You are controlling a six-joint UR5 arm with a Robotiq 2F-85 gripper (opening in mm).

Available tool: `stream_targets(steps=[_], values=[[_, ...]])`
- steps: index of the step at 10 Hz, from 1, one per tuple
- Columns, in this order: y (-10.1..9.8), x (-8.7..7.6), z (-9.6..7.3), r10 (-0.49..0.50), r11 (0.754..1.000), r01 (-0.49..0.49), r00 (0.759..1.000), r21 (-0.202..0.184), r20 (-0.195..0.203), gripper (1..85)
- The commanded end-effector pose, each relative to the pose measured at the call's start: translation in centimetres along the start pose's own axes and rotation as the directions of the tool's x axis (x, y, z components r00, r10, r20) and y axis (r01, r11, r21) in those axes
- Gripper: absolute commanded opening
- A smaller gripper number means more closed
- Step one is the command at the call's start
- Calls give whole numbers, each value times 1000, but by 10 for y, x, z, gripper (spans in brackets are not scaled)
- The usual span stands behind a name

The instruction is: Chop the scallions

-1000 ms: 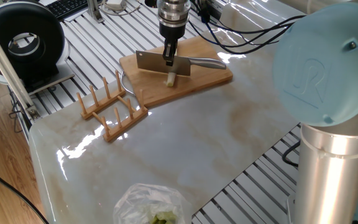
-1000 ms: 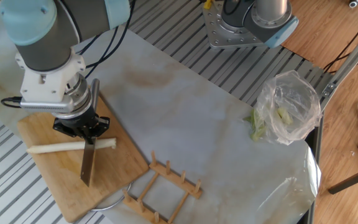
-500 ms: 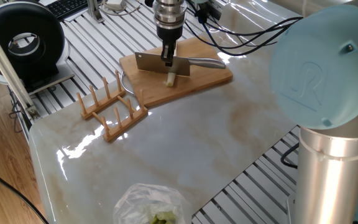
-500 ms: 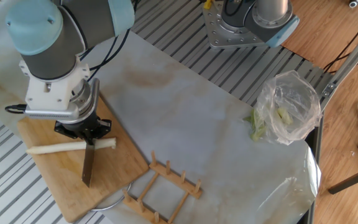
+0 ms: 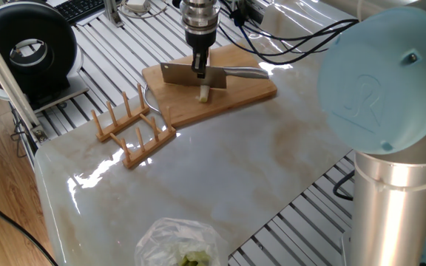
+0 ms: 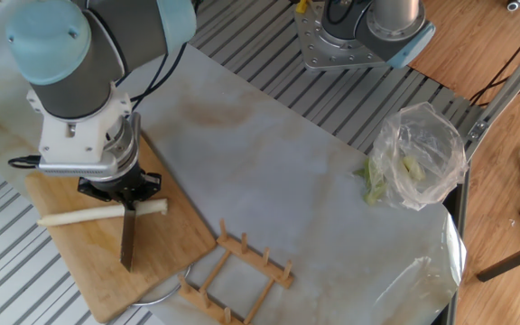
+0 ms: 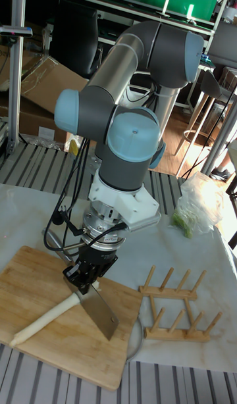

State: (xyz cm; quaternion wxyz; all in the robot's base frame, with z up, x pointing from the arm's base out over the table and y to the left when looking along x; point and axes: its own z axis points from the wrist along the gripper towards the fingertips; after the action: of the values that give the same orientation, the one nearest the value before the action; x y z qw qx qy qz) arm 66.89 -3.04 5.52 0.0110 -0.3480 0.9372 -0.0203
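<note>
The claw (image 6: 126,200) is clamped on the cleaver (image 6: 128,240), blade across the scallion (image 6: 79,214) on the cutting board (image 6: 165,242). The other fixed view shows the whole stalk uncut; one fixed view shows only its end (image 5: 204,93) below the blade (image 5: 177,72).

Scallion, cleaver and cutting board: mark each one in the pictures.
scallion (image 6: 72,215), the other fixed view, on the stalk's middle.
cleaver (image 7: 101,312), tall fixed view, on the flat of the blade.
cutting board (image 5: 250,90), one fixed view, on bare wood near its right end.
</note>
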Motion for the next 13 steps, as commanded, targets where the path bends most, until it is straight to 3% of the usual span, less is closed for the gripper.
stream_targets(steps=[1,3,5,8,11,13], values=[[-2,-1,0,-8,1000,8,1000,-1,8,13],[-5,9,-15,-32,999,31,999,-8,-23,13],[-6,12,-13,-44,999,44,998,-4,-46,13],[-5,4,4,-53,998,53,999,-15,-12,13],[-7,6,-10,-68,997,68,998,-26,-4,13],[-4,1,-17,-65,997,66,998,-47,25,13]])
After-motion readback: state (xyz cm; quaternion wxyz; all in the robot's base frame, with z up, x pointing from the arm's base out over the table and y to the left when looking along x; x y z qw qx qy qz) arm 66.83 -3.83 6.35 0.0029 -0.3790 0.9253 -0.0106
